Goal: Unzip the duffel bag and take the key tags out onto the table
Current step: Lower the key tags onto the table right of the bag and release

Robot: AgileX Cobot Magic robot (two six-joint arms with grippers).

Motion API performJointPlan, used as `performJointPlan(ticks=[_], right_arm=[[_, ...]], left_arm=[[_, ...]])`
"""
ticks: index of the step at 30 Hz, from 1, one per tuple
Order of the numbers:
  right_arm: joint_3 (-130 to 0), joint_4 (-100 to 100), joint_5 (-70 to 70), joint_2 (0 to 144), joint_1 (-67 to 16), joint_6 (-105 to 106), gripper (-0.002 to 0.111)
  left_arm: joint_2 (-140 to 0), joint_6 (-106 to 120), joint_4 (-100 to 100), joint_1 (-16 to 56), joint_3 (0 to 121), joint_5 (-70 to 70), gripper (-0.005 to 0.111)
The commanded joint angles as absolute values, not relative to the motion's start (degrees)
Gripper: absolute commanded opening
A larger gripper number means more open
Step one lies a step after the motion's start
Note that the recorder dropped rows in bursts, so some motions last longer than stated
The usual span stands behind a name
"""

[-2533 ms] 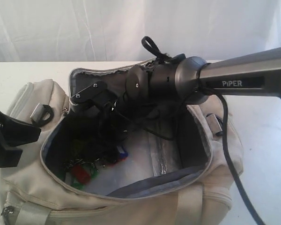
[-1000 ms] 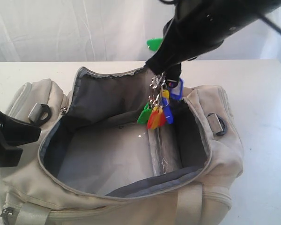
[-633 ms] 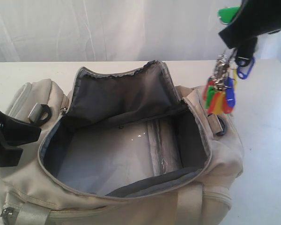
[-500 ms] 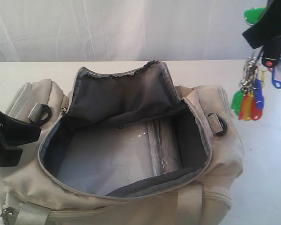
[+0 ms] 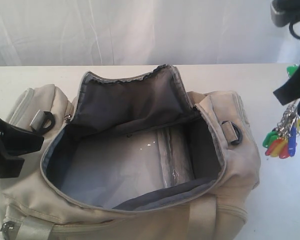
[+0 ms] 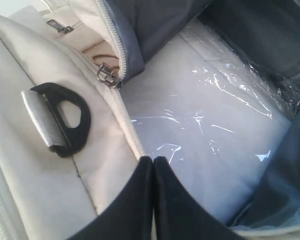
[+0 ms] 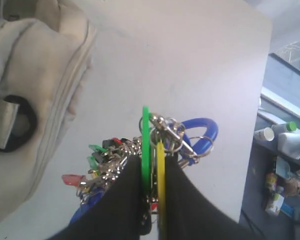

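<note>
Right wrist view, fingers pinching key tags

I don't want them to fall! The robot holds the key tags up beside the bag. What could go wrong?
The right gripper pinches just the green and yellow tags of the colourful plastic key tags on metal rings; the dangling bunch might slip out. Released this high above the white table, it could bounce toward the table's edge.

White curtain backdrop, white bottle, paper cup
</note>
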State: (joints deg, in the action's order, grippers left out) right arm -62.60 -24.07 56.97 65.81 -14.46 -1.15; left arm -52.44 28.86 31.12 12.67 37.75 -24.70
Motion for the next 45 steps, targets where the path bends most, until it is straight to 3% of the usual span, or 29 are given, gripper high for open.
performJointPlan(ticks=[1, 8, 24, 32, 34, 40, 45], right_arm=[[-55.96, -23.91, 50.97, 66.76, -11.80, -3.33, 0.000], [-47.20, -17.99, 41.70, 71.42, -11.28, -3.33, 0.000], [-40.83, 0.00, 20.72, 81.65, -11.28, 2.26, 0.000], [-39.89, 5.03, 19.16, 84.26, -11.28, 4.76, 0.001], [-39.89, 5.48, 19.16, 83.88, -11.28, 4.86, 0.008], [-39.99, 5.60, 19.90, 81.86, -11.28, 4.74, 0.043], [-40.25, 5.78, 23.48, 76.89, -11.28, 4.74, 0.053]], left_arm=[[-51.98, 28.45, 32.17, 12.74, 37.90, -25.10, 0.000], [-51.98, 28.45, 32.17, 12.74, 37.90, -25.10, 0.000], [-51.98, 28.45, 32.17, 12.74, 37.90, -25.10, 0.000], [-51.98, 28.45, 32.17, 12.74, 37.78, -24.85, 0.000], [-51.98, 28.45, 32.17, 12.74, 37.78, -24.85, 0.000], [-51.98, 28.45, 32.17, 12.74, 37.78, -24.85, 0.000], [-51.98, 28.45, 32.17, 12.74, 37.78, -24.85, 0.000]])
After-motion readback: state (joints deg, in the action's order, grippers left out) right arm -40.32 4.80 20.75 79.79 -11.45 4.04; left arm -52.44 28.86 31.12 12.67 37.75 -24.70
